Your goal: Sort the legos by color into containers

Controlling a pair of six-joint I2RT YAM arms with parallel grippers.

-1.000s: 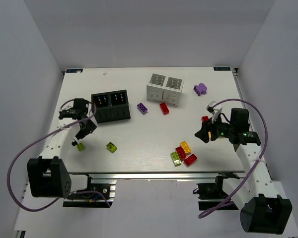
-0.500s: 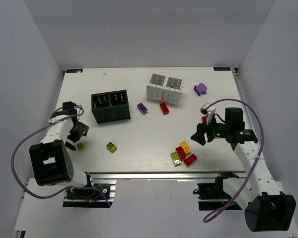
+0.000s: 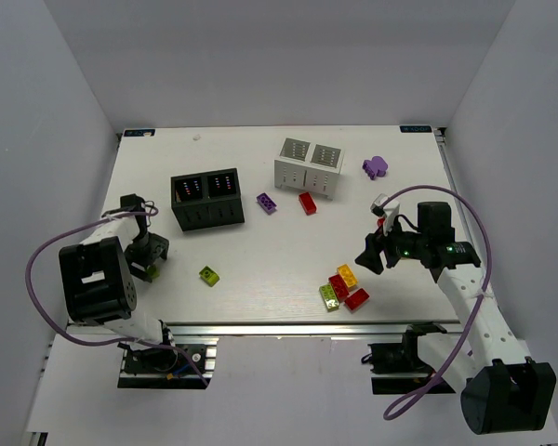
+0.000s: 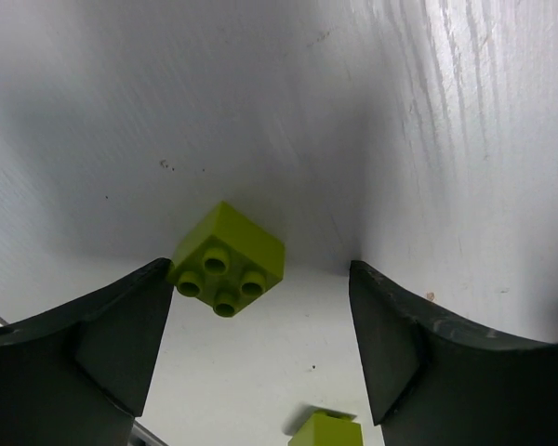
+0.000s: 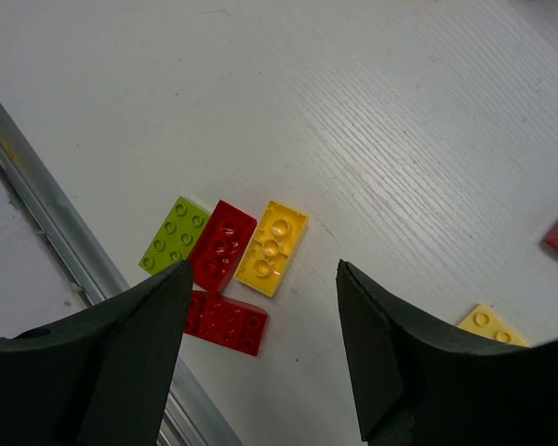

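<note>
Hovering low over the white tabletop [image 3: 260,251], the left gripper [image 4: 259,269] is standing with jaws apart, clamped on nothing. A small lime green four-stud plastic brick [image 4: 228,258] is lying between its fingers, right against the finger on the left of the wrist view [image 4: 121,334] and apart from the other. The right gripper [image 5: 262,268] is likewise hanging with jaws spread, empty, above a tight cluster: a lime green eight-stud brick [image 5: 174,234], a red brick [image 5: 221,244] and a yellow brick [image 5: 272,246] side by side, with a second red brick [image 5: 226,322] touching them nearer the table edge. The black two-compartment box [image 3: 207,200] is sitting beyond the left gripper, and the white two-compartment box [image 3: 309,167] is standing well beyond both.
</note>
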